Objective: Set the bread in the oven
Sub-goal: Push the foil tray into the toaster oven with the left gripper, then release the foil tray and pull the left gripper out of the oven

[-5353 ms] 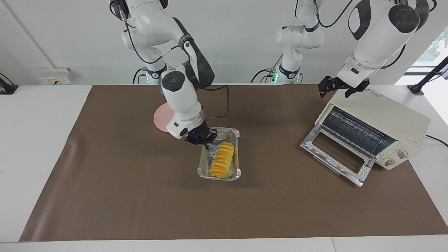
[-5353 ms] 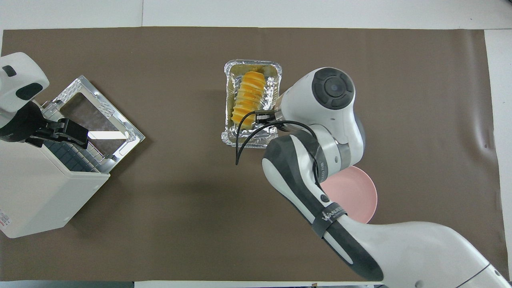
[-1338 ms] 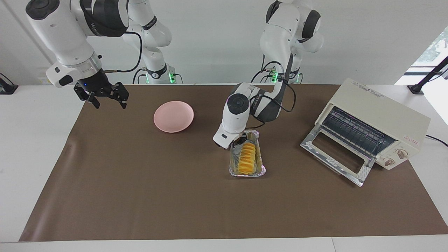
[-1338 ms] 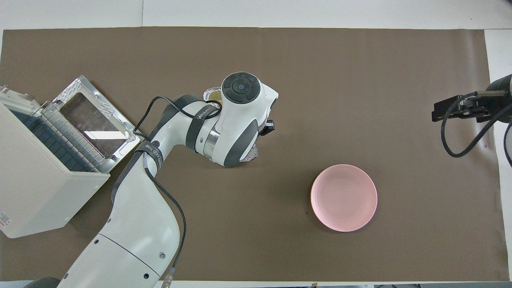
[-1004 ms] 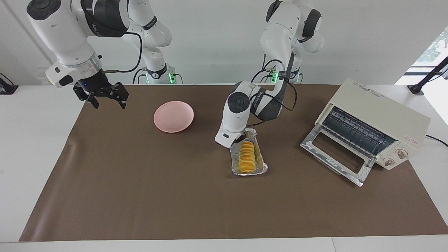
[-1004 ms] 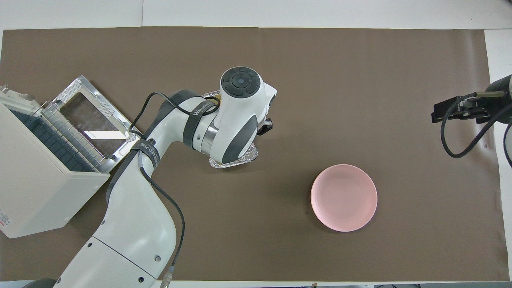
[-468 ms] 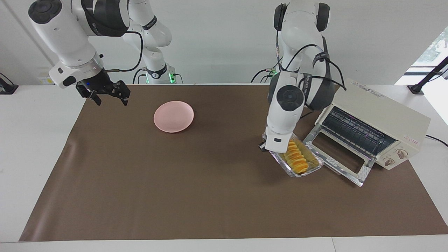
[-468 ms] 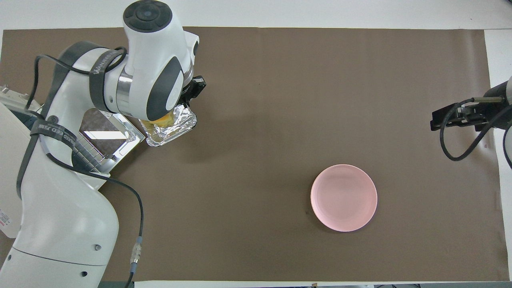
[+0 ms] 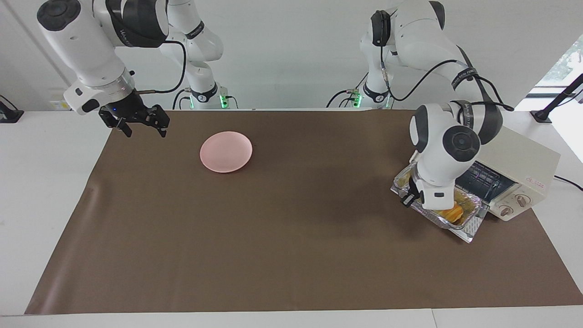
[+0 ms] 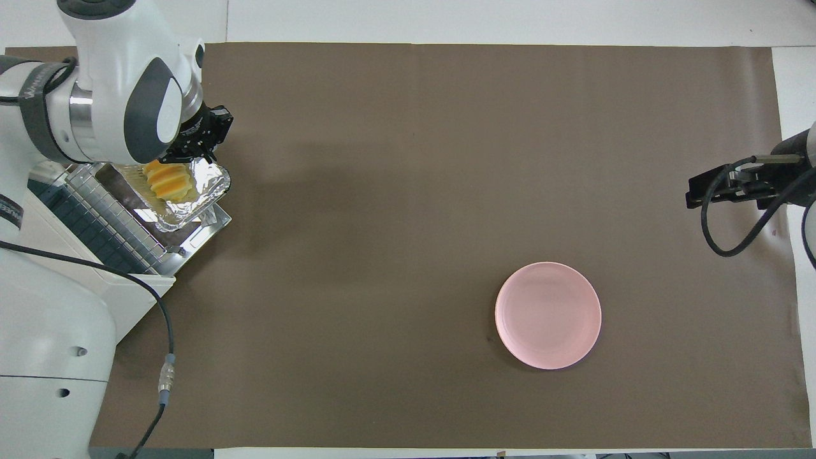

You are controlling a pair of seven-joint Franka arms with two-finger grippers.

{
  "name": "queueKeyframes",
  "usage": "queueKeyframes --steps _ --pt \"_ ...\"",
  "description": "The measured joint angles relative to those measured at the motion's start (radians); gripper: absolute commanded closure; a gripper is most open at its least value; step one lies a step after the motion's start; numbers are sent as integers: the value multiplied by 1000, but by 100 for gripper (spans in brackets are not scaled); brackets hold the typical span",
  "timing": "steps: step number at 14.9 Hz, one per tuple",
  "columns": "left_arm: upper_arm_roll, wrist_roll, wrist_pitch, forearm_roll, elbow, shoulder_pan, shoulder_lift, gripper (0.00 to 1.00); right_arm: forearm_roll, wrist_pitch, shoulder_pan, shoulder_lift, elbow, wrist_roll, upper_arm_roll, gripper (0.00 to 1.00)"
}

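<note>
Facing view: your left gripper (image 9: 411, 196) is gripping the foil tray (image 9: 464, 215) carrying the bread (image 9: 454, 210) over the oven (image 9: 519, 168) door; tilting risks spilling it. Right gripper (image 9: 136, 123) is waiting open.

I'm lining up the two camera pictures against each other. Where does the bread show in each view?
Facing view: the bread peeks out under the left arm's wrist, in the foil tray over the oven's open door.
Overhead view: the bread lies in the same tray beside the left gripper.
Shared landmark: the pink plate.
</note>
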Motion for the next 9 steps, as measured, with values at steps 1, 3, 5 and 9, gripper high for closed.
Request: queueKeyframes --steps 1,3,5,9 --pt "1 18 -14 0 -2 17 0 100 0 0 0 0 0 0 0 0" --pt "3 69 -49 0 -4 50 0 100 0 0 0 0 0 0 0 0" --pt "5 91 -59 1 -15 82 -2 100 0 0 0 0 0 0 0 0" --pt "5 104 -66 1 -87 110 -24 100 0 0 0 0 0 0 0 0"
